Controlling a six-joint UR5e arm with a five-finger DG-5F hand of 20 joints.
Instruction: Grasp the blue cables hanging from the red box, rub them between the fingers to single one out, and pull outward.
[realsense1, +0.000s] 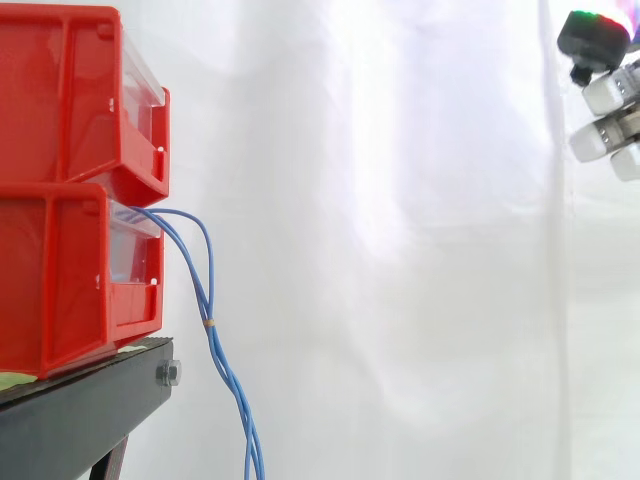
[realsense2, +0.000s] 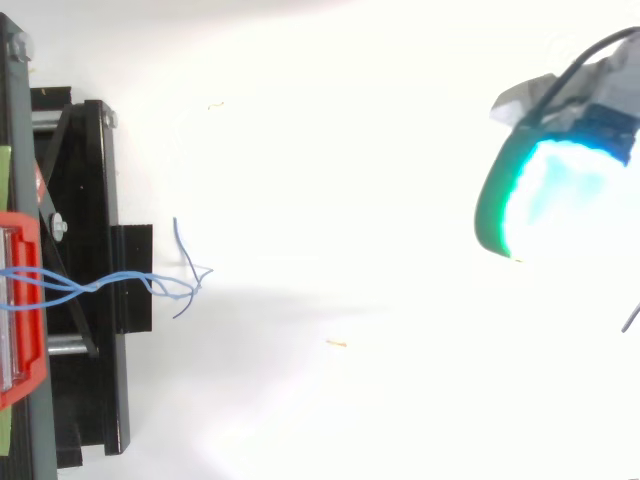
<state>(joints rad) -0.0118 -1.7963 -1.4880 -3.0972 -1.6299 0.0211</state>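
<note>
Robot hand (realsense1: 606, 92) sits at 2 o'clock in the side view, partly cut by the frame edge, with a green-red glow on its top pad. In the top view the robot hand (realsense2: 545, 185) is also at 2 o'clock, glowing cyan with a green rim. Cannot tell how far open it is. It has hold of nothing visible and is well apart from the cables, with bare white fabric curtain (realsense1: 380, 250) between.

Thin blue cables (realsense1: 211, 335) are at 7 to 8 o'clock in the side view. They come out of the top front of the lower red plastic bin (realsense1: 50, 285), arch outward and hang down past the stand edge to the bottom of the frame. A small yellowish band (realsense1: 208, 323) wraps them partway down, and they twist together below it. In the top view the blue cables (realsense2: 120, 281) are at 9 o'clock, running from the bin toward 3 o'clock across the stand, with loose ends curling just past its edge.

Upper red plastic bin (realsense1: 60, 90) is stacked on the lower one; both have clear fronts. Both rest on a black metal stand (realsense1: 85, 400), which has a silver bolt (realsense1: 168, 374) at its front corner.
</note>
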